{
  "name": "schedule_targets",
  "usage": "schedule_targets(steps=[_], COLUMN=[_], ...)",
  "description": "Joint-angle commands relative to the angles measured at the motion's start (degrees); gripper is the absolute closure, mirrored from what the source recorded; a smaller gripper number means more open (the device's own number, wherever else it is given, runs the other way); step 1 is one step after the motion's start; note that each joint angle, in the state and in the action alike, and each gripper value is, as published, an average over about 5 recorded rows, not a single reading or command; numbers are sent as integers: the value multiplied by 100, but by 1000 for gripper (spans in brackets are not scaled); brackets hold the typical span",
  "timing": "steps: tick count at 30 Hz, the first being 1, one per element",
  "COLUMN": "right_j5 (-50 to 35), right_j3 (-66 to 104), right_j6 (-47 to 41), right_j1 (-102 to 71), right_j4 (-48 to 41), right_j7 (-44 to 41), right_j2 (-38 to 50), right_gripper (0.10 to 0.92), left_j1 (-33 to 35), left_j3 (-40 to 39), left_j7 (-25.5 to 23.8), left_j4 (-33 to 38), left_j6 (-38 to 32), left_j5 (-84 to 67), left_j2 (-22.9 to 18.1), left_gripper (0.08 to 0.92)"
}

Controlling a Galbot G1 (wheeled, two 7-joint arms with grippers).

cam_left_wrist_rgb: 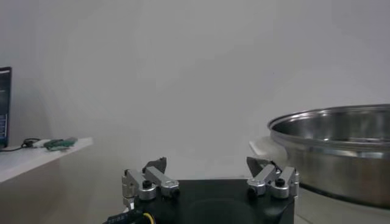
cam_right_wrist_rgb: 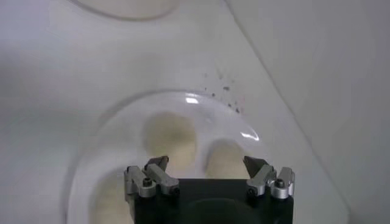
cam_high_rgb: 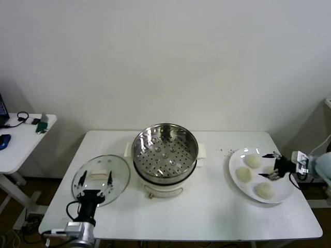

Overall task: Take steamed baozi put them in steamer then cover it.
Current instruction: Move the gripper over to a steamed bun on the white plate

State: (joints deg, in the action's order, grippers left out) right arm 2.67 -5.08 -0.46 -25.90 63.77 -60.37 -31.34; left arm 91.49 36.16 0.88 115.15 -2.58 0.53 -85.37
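The steamer [cam_high_rgb: 165, 152], a steel pot with a perforated tray on a cream base, stands open at the table's middle; its rim shows in the left wrist view [cam_left_wrist_rgb: 341, 131]. The glass cover [cam_high_rgb: 101, 178] lies flat to its left. My left gripper [cam_high_rgb: 96, 182] [cam_left_wrist_rgb: 207, 164] is open above the cover's near edge. Four baozi [cam_high_rgb: 253, 161] [cam_high_rgb: 243, 173] [cam_high_rgb: 265, 190] lie on a white plate [cam_high_rgb: 235, 161] at the right; the fourth is partly hidden by my right gripper. My right gripper [cam_high_rgb: 269, 165] [cam_right_wrist_rgb: 207, 163] is open and empty just above the plate, with baozi [cam_right_wrist_rgb: 170, 135] [cam_right_wrist_rgb: 224, 161] ahead of its fingertips.
A small white side table [cam_high_rgb: 23, 139] [cam_left_wrist_rgb: 36, 159] with a mouse and cables stands beyond the table's left edge. A white wall is behind. Dark specks [cam_high_rgb: 223, 151] lie on the table next to the plate.
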Motion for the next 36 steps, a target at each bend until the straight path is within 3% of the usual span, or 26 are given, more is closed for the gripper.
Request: schedule_targets(steps=[1,7,17,36], right_j5=[751,920,1734,2506], right_j3=[-2899,-3604,-3080,-2219], right_j6=[261,376,814,1127], right_j1=[2840,3169,2959,2514], right_j4=[-1486,-2024,-3064,-3749], right_j7=[-895,-874,-589,-262], right_j2=[-427,-986,-1806,-2512], right_gripper=[203,203,203,203], left_j1=[-59,-45,-10,-8], left_j3=[32,88,94,114], left_j7=[55,49,39,31], left_j4=[-11,7,-34,-77], left_j6=[86,115,96,50], left_j5=[-1,-3,15,-31], left_j2=[22,59,37,29], left_gripper=[177,177,177,177])
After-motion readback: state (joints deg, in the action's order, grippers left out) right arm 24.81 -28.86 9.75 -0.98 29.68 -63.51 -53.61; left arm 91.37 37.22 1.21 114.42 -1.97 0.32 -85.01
